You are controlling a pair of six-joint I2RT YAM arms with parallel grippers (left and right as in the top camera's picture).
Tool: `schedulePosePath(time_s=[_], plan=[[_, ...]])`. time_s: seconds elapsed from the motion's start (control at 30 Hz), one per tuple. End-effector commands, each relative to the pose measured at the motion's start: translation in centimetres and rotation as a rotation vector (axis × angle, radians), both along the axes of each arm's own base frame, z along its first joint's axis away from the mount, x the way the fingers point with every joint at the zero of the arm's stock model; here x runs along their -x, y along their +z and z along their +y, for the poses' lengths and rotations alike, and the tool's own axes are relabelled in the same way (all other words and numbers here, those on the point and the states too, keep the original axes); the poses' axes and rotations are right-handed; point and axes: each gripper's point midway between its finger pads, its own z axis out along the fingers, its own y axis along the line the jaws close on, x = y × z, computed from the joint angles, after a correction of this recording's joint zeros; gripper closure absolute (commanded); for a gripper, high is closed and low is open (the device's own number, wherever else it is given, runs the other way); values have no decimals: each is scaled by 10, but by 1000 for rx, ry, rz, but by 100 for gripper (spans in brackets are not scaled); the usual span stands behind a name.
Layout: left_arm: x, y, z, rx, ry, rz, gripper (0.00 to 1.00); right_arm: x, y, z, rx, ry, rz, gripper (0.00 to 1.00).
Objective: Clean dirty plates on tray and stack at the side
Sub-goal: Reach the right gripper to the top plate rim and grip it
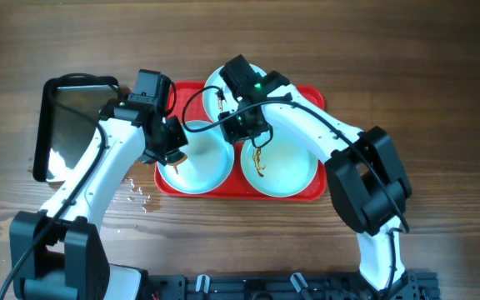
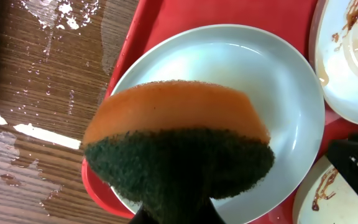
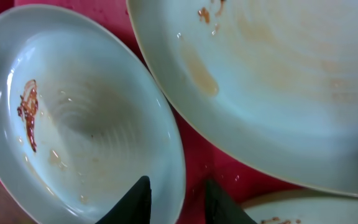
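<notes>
Three pale plates lie on the red tray [image 1: 309,94]. The front left plate [image 1: 202,171] looks nearly clean in the left wrist view [image 2: 253,74]. The front right plate [image 1: 288,171] carries a brown streak, also seen in the right wrist view [image 3: 92,124]. The back plate [image 1: 214,84] is smeared and partly hidden by my right arm. My left gripper [image 1: 172,150] is shut on an orange and green sponge [image 2: 179,118] just above the front left plate. My right gripper [image 3: 179,202] straddles the front right plate's rim, one finger inside and one over the tray, still partly open.
A shiny black pan [image 1: 65,108] lies left of the tray. Water drops [image 1: 140,196] wet the wooden table by the tray's front left corner. My two arms reach over the tray, close together.
</notes>
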Motion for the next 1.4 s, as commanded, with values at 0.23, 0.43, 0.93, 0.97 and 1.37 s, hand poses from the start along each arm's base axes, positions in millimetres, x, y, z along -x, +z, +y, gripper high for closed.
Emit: schedulePosePath(time_s=[0.23, 0.43, 0.93, 0.97, 1.37], plan=[[0, -2, 1, -10, 24, 7, 96, 11, -37, -3, 38, -32, 12, 69], [0, -2, 0, 2, 52, 10, 96, 12, -41, -3, 36, -39, 12, 87], [-7, 1, -41, 78, -3, -43, 96, 14, -41, -4, 38, -64, 30, 96], [-7, 1, -40, 71, 5, -44, 96, 14, -41, -4, 38, -63, 31, 96], [-9, -51, -47, 111, 61, -45, 96, 15, -41, -4, 35, -80, 41, 96]])
